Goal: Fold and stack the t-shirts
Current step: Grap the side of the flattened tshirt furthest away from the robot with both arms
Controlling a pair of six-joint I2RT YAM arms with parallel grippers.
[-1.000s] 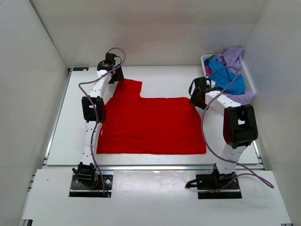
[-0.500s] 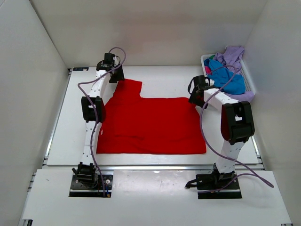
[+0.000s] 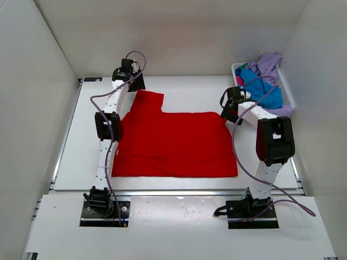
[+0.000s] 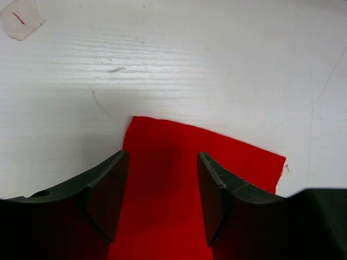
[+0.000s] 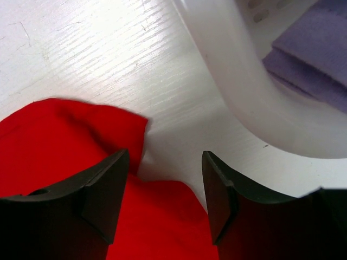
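Observation:
A bright red t-shirt (image 3: 173,143) lies spread flat on the table, one sleeve reaching to the far left. My left gripper (image 3: 135,86) is open over that sleeve's end (image 4: 162,162), jaws on either side of the cloth, holding nothing. My right gripper (image 3: 227,111) is open over the shirt's far right corner (image 5: 81,130), next to the basket, holding nothing. Blue (image 3: 260,89) and lavender (image 3: 268,64) t-shirts lie heaped in the white basket (image 3: 287,95) at the far right.
The basket's white rim (image 5: 238,81) curves close to the right gripper. A piece of clear tape (image 4: 19,19) sticks to the table beyond the left gripper. White walls close in the table on three sides.
My right gripper has barely moved. My left gripper has shifted slightly further from the bases. The red shirt has not moved.

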